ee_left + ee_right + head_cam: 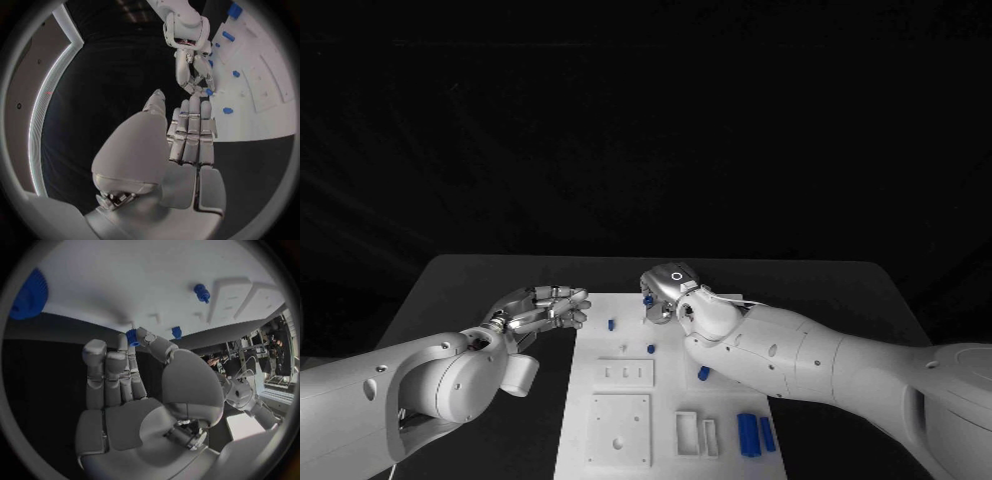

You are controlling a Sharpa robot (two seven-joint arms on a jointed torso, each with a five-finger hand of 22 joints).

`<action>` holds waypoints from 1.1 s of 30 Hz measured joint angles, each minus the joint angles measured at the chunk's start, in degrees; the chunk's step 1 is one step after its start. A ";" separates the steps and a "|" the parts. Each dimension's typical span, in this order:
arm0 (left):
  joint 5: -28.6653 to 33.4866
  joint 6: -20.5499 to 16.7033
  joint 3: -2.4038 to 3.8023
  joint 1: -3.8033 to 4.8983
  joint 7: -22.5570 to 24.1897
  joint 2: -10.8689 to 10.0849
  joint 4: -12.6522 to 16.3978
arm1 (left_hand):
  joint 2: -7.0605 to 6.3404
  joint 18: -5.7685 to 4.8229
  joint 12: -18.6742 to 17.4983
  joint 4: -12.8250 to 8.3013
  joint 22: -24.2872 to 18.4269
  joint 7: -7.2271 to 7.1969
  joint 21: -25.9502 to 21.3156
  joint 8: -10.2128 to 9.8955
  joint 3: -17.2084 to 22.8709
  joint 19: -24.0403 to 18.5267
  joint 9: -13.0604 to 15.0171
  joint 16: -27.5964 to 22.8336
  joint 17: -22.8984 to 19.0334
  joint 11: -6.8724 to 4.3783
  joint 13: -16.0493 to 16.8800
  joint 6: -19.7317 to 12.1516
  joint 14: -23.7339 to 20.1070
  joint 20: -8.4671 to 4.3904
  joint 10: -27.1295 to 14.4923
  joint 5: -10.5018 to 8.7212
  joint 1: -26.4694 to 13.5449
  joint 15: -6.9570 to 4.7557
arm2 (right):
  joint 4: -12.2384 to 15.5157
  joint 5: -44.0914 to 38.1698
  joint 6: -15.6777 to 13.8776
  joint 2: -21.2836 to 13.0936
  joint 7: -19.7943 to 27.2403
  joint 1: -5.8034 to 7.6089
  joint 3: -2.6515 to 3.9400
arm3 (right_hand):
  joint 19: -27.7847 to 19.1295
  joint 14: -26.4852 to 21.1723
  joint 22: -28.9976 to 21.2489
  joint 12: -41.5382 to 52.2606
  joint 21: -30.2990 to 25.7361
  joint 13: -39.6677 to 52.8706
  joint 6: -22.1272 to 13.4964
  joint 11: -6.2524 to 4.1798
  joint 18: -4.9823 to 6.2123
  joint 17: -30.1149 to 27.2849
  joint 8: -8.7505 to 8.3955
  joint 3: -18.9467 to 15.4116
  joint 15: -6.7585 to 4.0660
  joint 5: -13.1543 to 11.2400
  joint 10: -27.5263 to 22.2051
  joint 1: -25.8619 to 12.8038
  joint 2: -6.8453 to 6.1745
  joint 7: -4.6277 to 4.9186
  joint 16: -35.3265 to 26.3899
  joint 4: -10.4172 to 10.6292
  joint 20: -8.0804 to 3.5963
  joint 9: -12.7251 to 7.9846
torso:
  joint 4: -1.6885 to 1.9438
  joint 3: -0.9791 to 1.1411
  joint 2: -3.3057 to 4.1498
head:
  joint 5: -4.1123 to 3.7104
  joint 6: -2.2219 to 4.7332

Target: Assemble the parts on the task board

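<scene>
The white task board [625, 440] lies in the middle of the table. My right hand [672, 296] hovers over its far edge and pinches a small blue part [132, 336] between thumb and a fingertip; the left wrist view shows this part [208, 92] at those fingertips. My left hand [545, 310] sits just off the board's far left corner, fingers straight and side by side, holding nothing [190, 130]. Loose blue parts stand on the board: a peg [615, 324], another [651, 349] and a third [702, 373].
Two longer blue pieces [756, 432] lie near the board's right edge beside white rectangular slots [688, 430]. A blue gear [28, 295] rests on the board. Black table [473, 280] surrounds the board on all sides.
</scene>
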 measured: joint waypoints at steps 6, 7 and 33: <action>0.00 0.00 0.00 0.04 -0.01 0.00 -0.01 | 0.00 -0.04 0.00 0.00 0.00 0.00 0.00 0.00 0.00 0.00 0.00 0.00 0.00 0.00 0.00 0.00 0.00 0.00 0.00 0.00 0.00 0.00 | -0.22 0.08 0.31 -0.06 0.18 0.06 -0.08 | 0.00 0.01 0.00 0.00 0.00 0.01 0.00 0.06 0.00 0.00 0.00 -0.01 -0.01 0.01 0.06 -0.07 -0.07 0.00 0.00 0.00 0.00 0.00 | -0.02 -0.02 -0.02 | 0.08 -0.18; 0.00 0.00 0.00 0.04 -0.01 0.00 -0.01 | 0.00 -0.04 0.00 0.00 0.00 0.00 0.00 0.00 0.00 0.00 0.00 0.00 0.00 0.00 0.00 0.00 0.00 0.00 0.00 0.00 0.00 0.00 | -0.27 0.11 0.35 -0.03 0.23 0.07 -0.10 | -0.01 0.01 0.00 0.00 0.00 0.01 0.00 0.06 0.00 0.00 0.00 0.00 -0.01 0.03 0.06 -0.08 -0.08 0.00 0.00 -0.01 0.00 0.00 | -0.02 -0.02 -0.02 | 0.08 -0.19; -0.01 0.00 0.00 0.10 -0.06 0.17 -0.18 | 0.00 0.50 0.00 0.00 0.03 -0.01 0.00 0.00 0.00 0.00 0.00 0.00 -0.04 0.00 0.00 0.01 0.00 0.00 0.00 0.00 0.00 0.00 | -1.28 1.06 1.52 0.75 0.90 -0.22 -0.42 | -0.10 0.02 -0.02 -0.21 0.00 0.48 0.00 0.07 0.00 -0.12 -0.23 0.14 -0.04 0.23 0.07 -0.20 -0.20 0.00 0.00 0.15 0.08 0.00 | -0.02 -0.19 0.08 | 0.18 -0.48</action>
